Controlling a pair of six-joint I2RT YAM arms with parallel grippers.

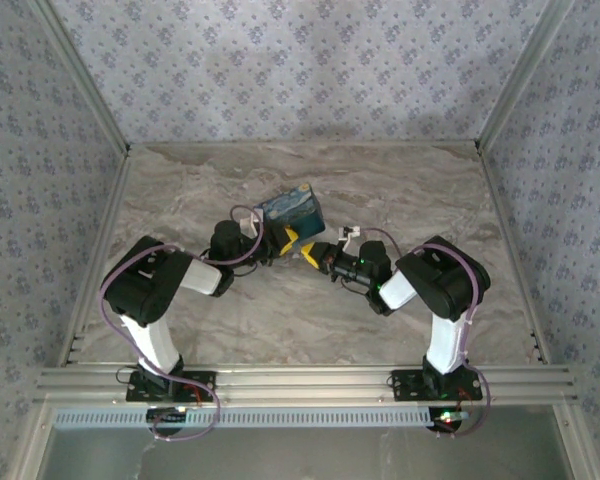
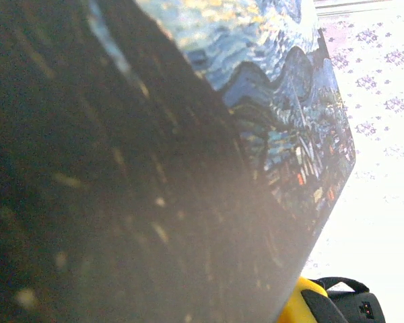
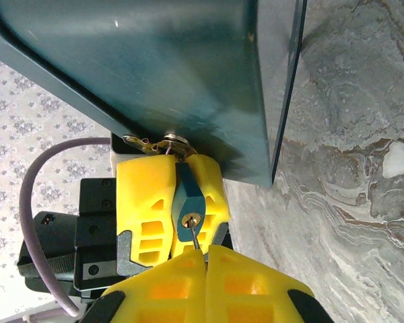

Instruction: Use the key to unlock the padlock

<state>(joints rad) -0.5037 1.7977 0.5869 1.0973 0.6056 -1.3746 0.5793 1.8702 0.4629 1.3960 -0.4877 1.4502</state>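
Right wrist view: right gripper (image 3: 205, 259) clenched on the key (image 3: 196, 239). Only the thin metal blade shows, coming out from between the yellow fingertips.
Key: its tip sits in the keyhole of the padlock (image 3: 187, 210), directly ahead of the right gripper's fingertips, close in.
Padlock: blue body with a brass keyway facing the right gripper, clamped between the two yellow fingers of the left gripper (image 3: 180, 195).
Left gripper: grasping the padlock body, one finger on each side. Its black housing and a purple cable (image 3: 32, 202) lie to the left of the right gripper in this view.
Padlock top: meets a metal hasp (image 3: 163, 141) on the edge of the box (image 3: 155, 67), just beyond the left gripper's fingers. Whether the shackle is closed, cannot tell.
Box: dark teal underside above and beyond both grippers, tilted off the marbled table (image 3: 350, 202) — the table lies to the right of the right gripper.
Top external view: both grippers meet tip to tip mid-table, left gripper (image 1: 288, 240) just beside right gripper (image 1: 311, 253), the box (image 1: 290, 208) directly behind them.
Left wrist view: painted face of the box (image 2: 289, 101) — blue swirls, very close to the lens.
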